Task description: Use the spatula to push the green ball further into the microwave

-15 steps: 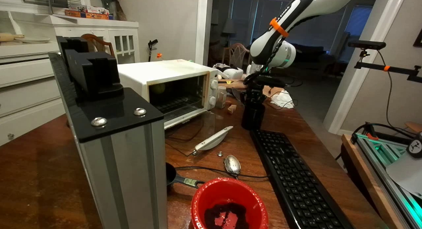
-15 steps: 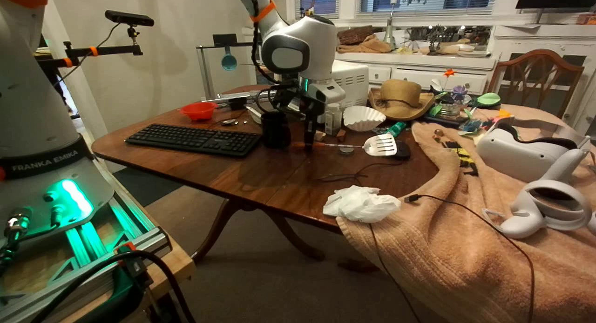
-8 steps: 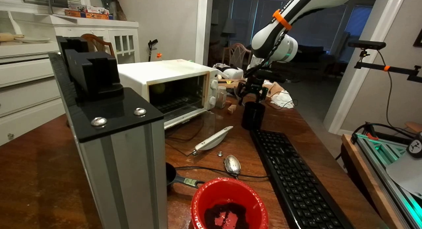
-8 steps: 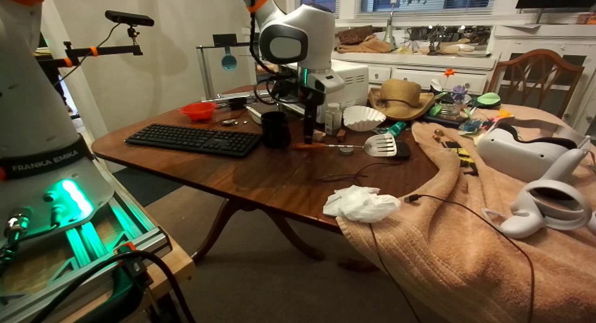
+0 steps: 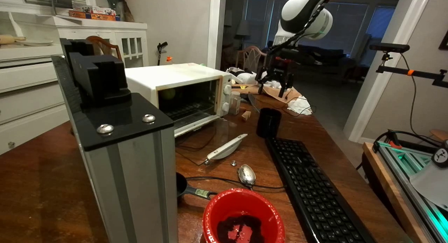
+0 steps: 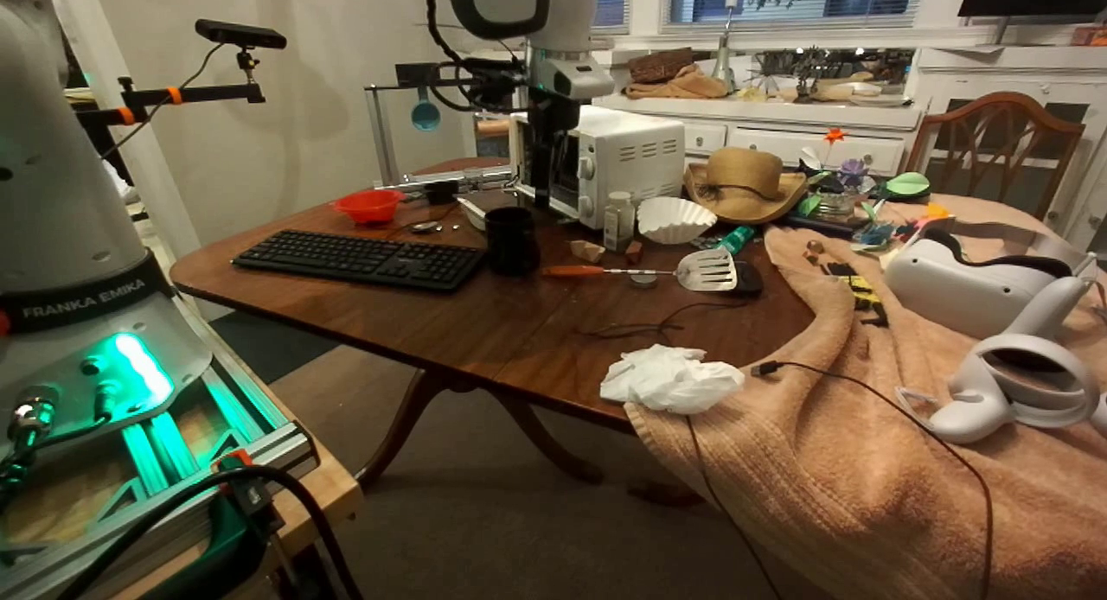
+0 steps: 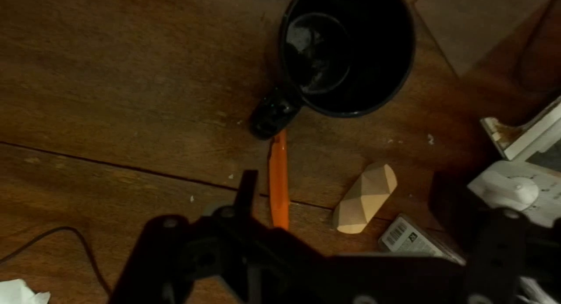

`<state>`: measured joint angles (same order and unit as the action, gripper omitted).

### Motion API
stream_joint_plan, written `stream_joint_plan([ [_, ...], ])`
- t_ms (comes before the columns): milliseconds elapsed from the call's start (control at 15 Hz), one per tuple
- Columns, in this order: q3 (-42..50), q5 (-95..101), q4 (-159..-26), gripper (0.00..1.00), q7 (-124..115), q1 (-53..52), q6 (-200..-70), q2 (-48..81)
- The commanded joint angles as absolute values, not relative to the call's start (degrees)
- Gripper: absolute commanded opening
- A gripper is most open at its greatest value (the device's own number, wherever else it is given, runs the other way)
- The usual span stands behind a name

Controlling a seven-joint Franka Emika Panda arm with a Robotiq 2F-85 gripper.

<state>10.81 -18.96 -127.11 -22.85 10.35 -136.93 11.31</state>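
The spatula, with an orange handle and a slotted metal blade, lies flat on the table. Its orange handle also shows in the wrist view, running under the fingers there. My gripper hangs above the table behind the mug, jaws wide apart and nothing between them; in the wrist view the gripper is likewise spread. The white microwave stands with its front open toward the table. Inside it, dim at the upper left of the opening, the green ball is partly visible.
A black mug sits by the handle's end, with a keyboard beyond. A wooden block and a clear jar stand near the microwave. A red bowl, crumpled white bag and headset lie farther off.
My gripper was down at the spatula's handle a second ago. Its jaws have opened and it has risen well above the table, while the spatula stays lying in place.
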Motion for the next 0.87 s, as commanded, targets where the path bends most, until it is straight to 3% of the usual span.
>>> stream_joint_plan([
  [0,11.25,-11.96,-132.95,1.0,-26.06,8.29,-135.55,1.29],
  [400,7.78,1.28,-135.54,1.0,-23.19,8.05,-131.15,-8.78],
  [800,7.77,-1.67,-133.57,1.0,-24.06,8.75,-132.99,-5.64],
])
